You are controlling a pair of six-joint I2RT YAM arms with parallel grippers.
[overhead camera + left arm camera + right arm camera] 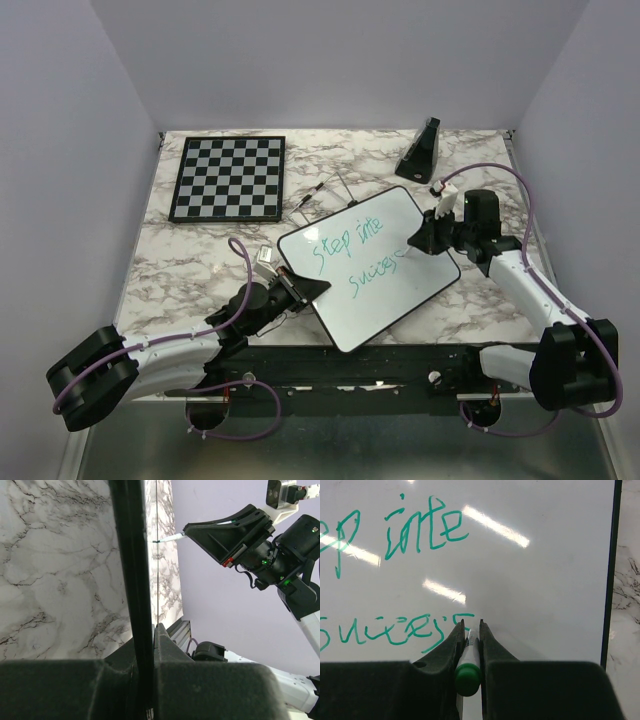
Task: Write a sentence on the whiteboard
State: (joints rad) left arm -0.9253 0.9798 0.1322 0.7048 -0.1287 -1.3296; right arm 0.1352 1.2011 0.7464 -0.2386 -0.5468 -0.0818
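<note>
The whiteboard (388,300) is tilted up off the marble table, and my left gripper (301,289) is shut on its lower-left edge. In the left wrist view its black rim (131,555) runs edge-on between my left gripper's (152,630) jaws. The teal sentence (345,252) reads "Step into" above "success". My right gripper (416,243) is shut on a green-capped marker (468,666), whose tip touches the whiteboard (540,580) just after the last letter of the sentence (395,630). The right wrist view has my right gripper (471,626) near the bottom centre.
A black-and-white chessboard (228,177) lies at the back left. A black wedge-shaped stand (420,150) sits at the back right. A thin pen (312,195) lies between chessboard and whiteboard. The arms' black base rail (380,365) runs along the near edge.
</note>
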